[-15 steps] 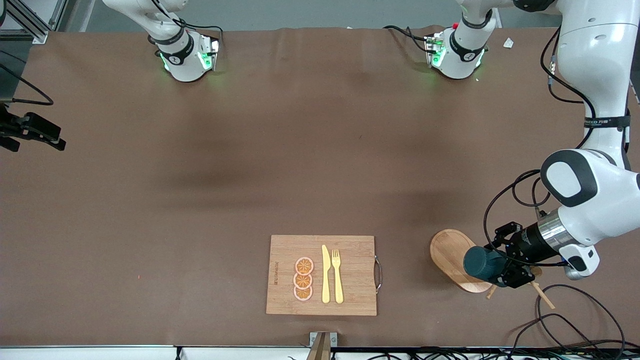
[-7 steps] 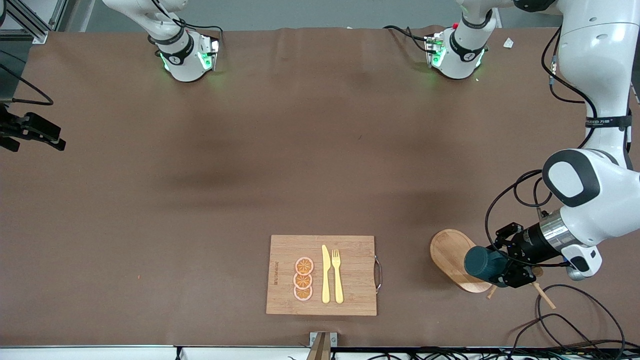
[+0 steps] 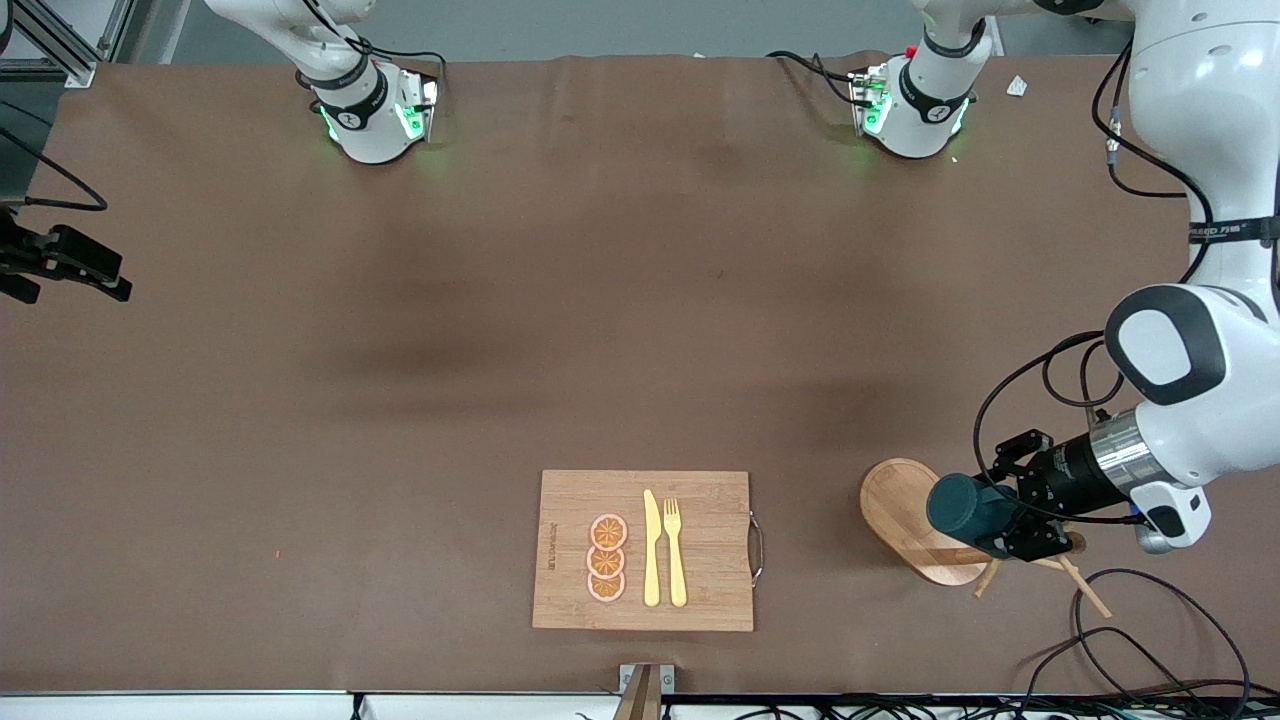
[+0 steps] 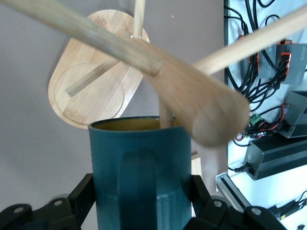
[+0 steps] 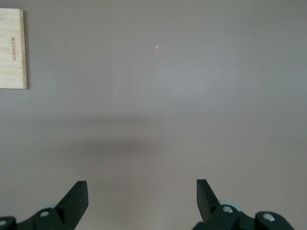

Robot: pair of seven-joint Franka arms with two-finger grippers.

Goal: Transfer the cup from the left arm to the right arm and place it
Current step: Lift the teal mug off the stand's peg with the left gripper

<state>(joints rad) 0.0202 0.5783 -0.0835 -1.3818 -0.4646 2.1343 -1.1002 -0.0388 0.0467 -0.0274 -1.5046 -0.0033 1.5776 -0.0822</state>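
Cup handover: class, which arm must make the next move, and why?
Left: its gripper is shut on the cup over the oval wooden board; the right gripper hangs open over bare table.

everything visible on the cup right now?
The cup is a small dark teal mug with an ochre-yellow inside and a side handle facing the left wrist camera. It is clamped between the fingers of the left gripper, tipped on its side over the oval wooden base, apparently clear of it. In the left wrist view the post and pegs of a wooden mug rack show past its rim; contact is unclear.
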